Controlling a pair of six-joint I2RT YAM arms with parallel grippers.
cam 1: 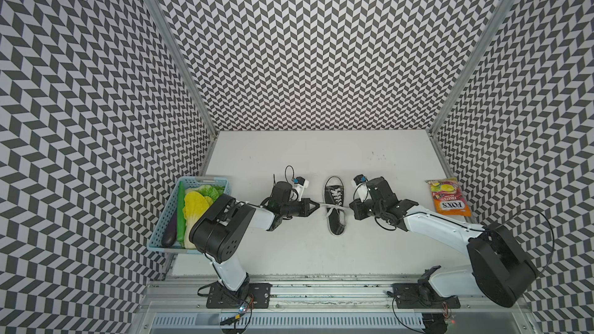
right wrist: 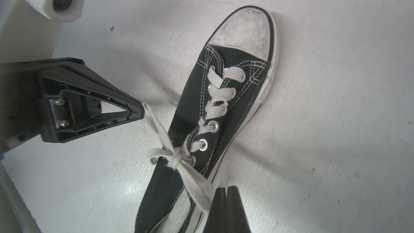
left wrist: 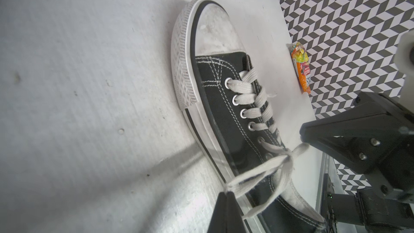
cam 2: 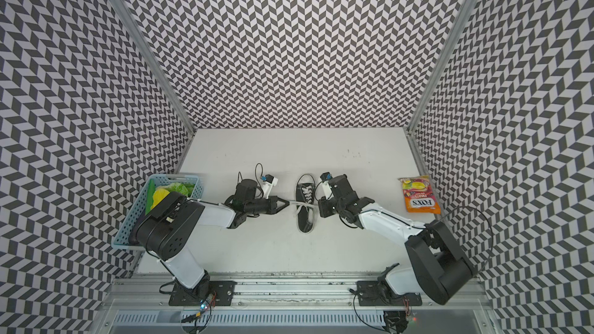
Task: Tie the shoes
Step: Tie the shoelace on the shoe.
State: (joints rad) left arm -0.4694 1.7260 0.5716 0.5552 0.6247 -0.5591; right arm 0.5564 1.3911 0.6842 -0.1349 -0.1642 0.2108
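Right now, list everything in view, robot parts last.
sneaker: 1, black with white toe cap, mid-table
laces: 1 pair, white, knotted over the sneaker, pulled out to both sides
basket: 1, light blue, table's left side
vegetables in basket: 4, green cucumber, purple eggplant, yellow cabbage, green lettuce
Fox's candy bag: 1, orange, table's right side
table: 1, white
left claw: black, shut on laces
right claw: black, shut on laces

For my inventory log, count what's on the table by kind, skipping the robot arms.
Shoe: 1
Basket: 1
Candy bag: 1
Vegetables seen in basket: 4 (cucumber, eggplant, cabbage, lettuce)
Total: 7
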